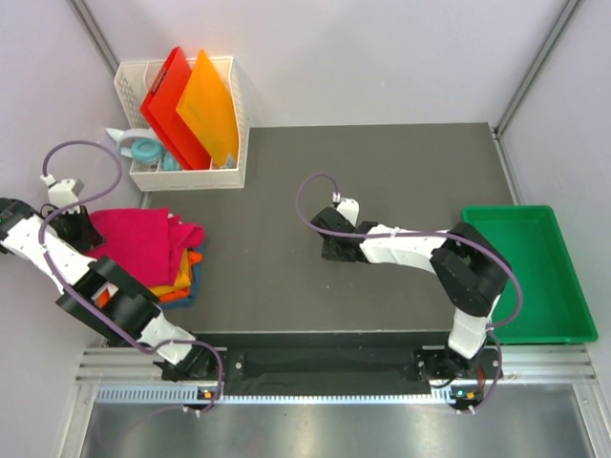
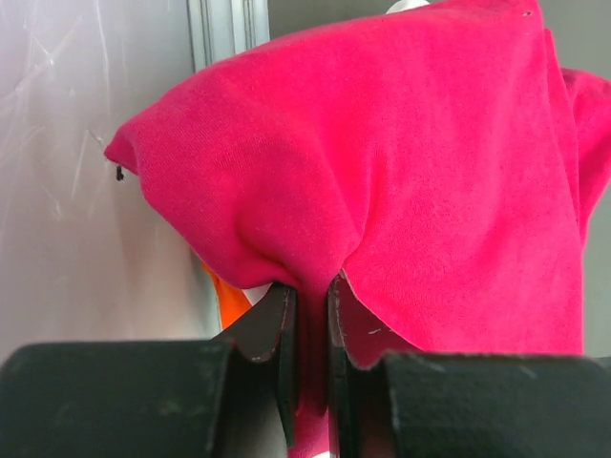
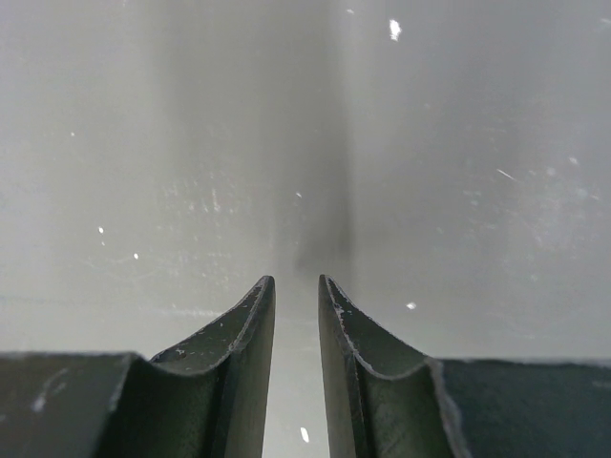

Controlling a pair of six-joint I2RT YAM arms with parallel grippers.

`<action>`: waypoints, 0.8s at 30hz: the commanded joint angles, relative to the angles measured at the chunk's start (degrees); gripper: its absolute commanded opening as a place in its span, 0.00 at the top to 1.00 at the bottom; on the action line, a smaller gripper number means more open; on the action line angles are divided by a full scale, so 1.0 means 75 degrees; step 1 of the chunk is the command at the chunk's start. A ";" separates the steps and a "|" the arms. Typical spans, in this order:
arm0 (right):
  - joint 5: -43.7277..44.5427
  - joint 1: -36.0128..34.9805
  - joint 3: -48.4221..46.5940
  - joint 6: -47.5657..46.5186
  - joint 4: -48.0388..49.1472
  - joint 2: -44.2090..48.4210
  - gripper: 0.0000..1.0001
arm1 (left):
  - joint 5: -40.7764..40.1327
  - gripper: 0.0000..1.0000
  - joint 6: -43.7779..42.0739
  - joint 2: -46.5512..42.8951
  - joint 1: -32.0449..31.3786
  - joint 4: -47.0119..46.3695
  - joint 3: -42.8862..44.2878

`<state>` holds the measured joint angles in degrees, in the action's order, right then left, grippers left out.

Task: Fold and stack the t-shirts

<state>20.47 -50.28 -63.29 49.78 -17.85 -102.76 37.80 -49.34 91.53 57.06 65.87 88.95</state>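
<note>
A crimson-pink t-shirt lies roughly folded on top of a pile at the table's left edge. An orange folded shirt shows beneath it, with a blue edge at the bottom. My left gripper sits at the pile's left side, shut on a pinched fold of the pink t-shirt; the cloth runs down between the jaws of the left gripper. A bit of orange cloth peeks below. My right gripper rests low over the bare mat at mid table. In its wrist view the right gripper stands narrowly open, holding nothing.
A white basket at the back left holds rigid red and orange boards, with teal and white items beside them. A green tray stands at the right. A wall panel is close to the pile's left.
</note>
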 commanded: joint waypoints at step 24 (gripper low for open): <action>0.0025 -0.0268 -0.1171 -0.0110 -0.0210 -0.0596 0.74 | 0.1040 0.01 -0.0043 -0.0906 0.0349 -0.0450 -0.0810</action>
<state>20.08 -51.29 -70.19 49.50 -19.73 -107.53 37.15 -52.97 89.23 57.08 60.82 76.25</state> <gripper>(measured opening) 0.257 0.987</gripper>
